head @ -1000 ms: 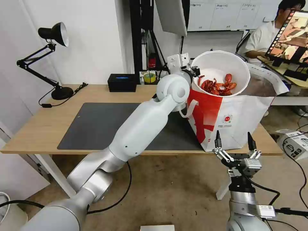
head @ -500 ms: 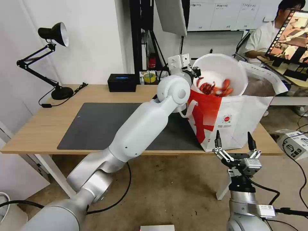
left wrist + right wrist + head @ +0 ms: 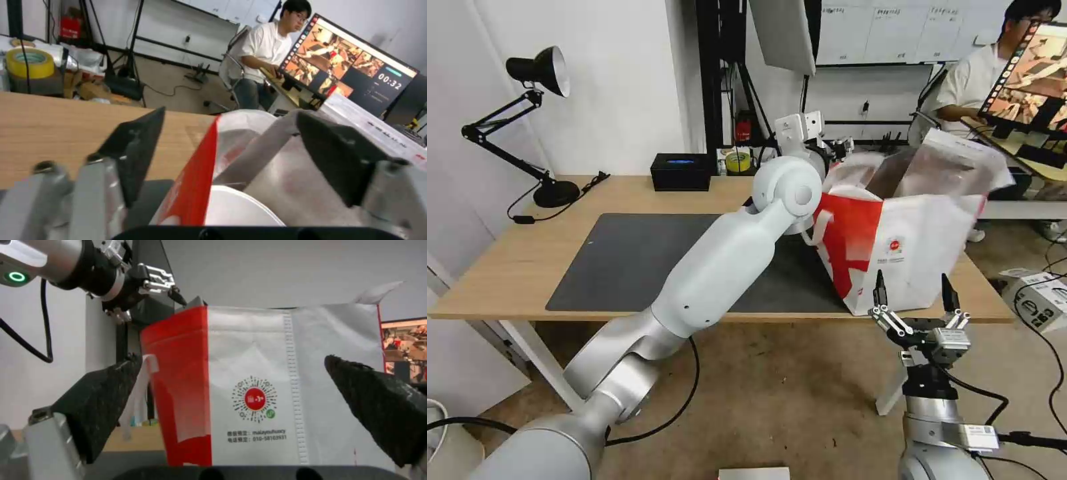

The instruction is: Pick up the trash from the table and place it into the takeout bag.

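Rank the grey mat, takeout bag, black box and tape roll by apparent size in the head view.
1. dark grey mat, though the arm covers part of it
2. takeout bag
3. black rectangular box
4. yellow tape roll, which sits farther back, so its true size is unsure

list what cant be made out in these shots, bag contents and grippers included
- Head view: the takeout bag hides its contents behind its own wall and raised foil flap.
- Left wrist view: a white bowl rim shows inside; its contents are cut off.
- Head view: the left gripper is too small to read.

lab-office: monitor [image 3: 1030,73], desk lamp [image 3: 527,120], cabling
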Tool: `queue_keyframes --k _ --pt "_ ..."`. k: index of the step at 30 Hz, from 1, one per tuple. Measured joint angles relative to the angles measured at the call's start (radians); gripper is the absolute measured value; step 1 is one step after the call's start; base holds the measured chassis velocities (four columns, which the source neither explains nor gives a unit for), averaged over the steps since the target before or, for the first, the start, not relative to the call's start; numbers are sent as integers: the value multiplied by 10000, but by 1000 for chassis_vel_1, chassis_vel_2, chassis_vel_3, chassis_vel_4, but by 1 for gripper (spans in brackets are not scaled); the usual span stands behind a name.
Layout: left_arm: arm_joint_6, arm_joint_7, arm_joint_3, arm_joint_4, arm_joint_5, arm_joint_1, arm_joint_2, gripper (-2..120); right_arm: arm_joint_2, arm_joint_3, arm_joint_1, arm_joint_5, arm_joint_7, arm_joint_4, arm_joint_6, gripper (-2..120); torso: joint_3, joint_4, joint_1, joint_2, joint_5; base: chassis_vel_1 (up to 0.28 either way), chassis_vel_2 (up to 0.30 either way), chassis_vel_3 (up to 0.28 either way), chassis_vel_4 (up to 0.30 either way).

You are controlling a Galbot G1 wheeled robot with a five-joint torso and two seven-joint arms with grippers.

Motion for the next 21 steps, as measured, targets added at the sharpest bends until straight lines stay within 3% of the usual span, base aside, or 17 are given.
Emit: queue_keyframes --k 6,15,20,21 --pt "20 -4 0 -128 -11 -11 143 99 -1 3 12 -1 0 0 0 100 0 0 0 0 0 0 0 0 0" --pt "37 185 -87 -627 -22 3 825 100 -9 10 60 -2 0 0 -22 100 0 0 0 0 -1 0 0 0 0" --pt "-210 791 -318 -850 333 227 1393 100 -46 49 69 -4 -2 -2 -26 100 0 0 0 0 -3 0 0 0 0" --pt "-499 1244 -493 -1013 609 442 1768 100 -81 54 81 -6 -1 -3 -29 100 0 -1 0 0 -1 0 0 0 0"
